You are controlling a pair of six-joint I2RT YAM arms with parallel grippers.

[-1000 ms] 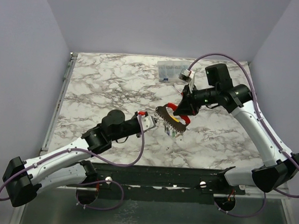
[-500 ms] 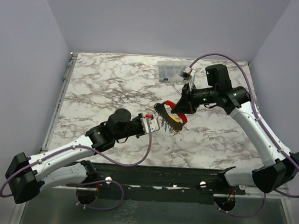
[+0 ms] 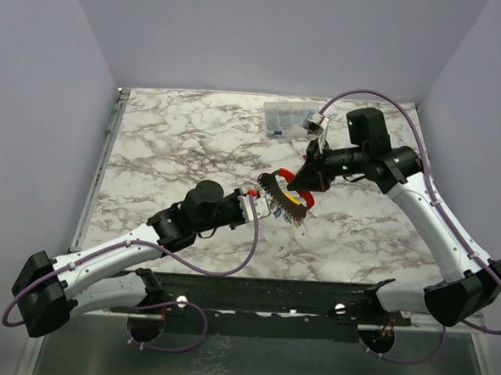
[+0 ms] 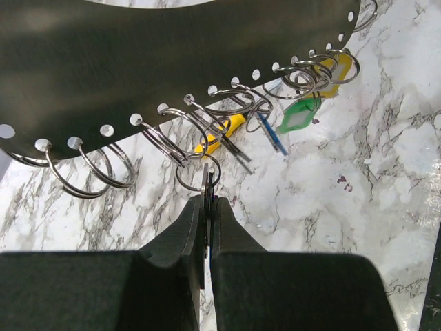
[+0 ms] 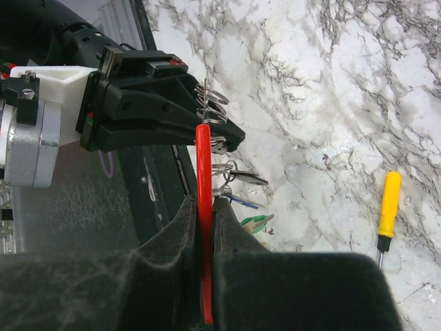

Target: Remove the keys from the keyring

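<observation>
- Top external view: the keyring (image 3: 282,192) hangs above the table (image 3: 177,140) between the two arms.
  - The right gripper (image 3: 304,184) is at its far-right side and the left gripper (image 3: 256,201) at its near-left end.
  - The keys (image 3: 295,217) dangle under the near edge of the ring.
  - The ring's long axis runs from upper left to lower right, across the line between the two grippers.
  - A clear parts box (image 3: 287,119) sits well behind, out of the way.
- Left wrist view: the keyring's dark perforated plate fills the top of the frame, with a row of split rings threaded through the holes along its lower edge.
  - The left jaws are pressed together on a thin flat piece hanging from one small split ring (image 4: 198,177), directly ahead of the fingertips (probably a key seen edge-on; it cannot be told for certain).
  - A yellow-headed key (image 4: 219,134), a blue-tipped one and a green tag (image 4: 298,117) hang just to the right, close enough to foul a pull.
  - The adjoining rings overlap the gripped one.
- Right wrist view: the right jaws are clamped on the keyring's red band (image 5: 204,179), which stands upright out of the fingers (image 5: 180,234).
  - The left gripper sits just beyond the band, at the rings.
  - A yellow-handled screwdriver (image 5: 389,200) lies on the table well to the right, clear of the work.
- Judgement: the left arm is the nearer one to the keys. The coming move depends on drawing away from the plate edge along the gripper's own axis while the right arm braces the band.
</observation>
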